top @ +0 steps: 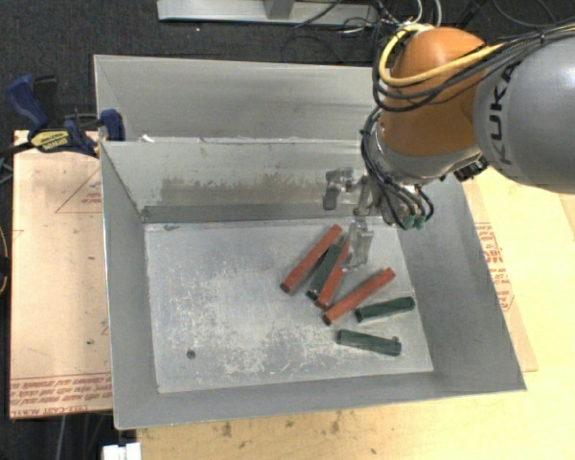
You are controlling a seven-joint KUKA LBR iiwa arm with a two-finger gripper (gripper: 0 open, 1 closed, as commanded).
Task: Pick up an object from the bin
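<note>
My gripper (362, 247) hangs low in the right half of the bin, its tip down among a small cluster of short sticks. Just left of the tip lie a red stick (311, 259) set diagonally, a dark green stick (323, 269) beside it and a second red stick (332, 282) touching the green one. Another red stick (360, 295) lies slanted right below the gripper. No stick shows lifted off the floor.
Two more dark green sticks lie nearer the front right, one (384, 308) beside the slanted red stick and one (369, 343) alone below it. The bin's right wall rises close to the cluster. The arm with its orange cover hangs above the back right corner.
</note>
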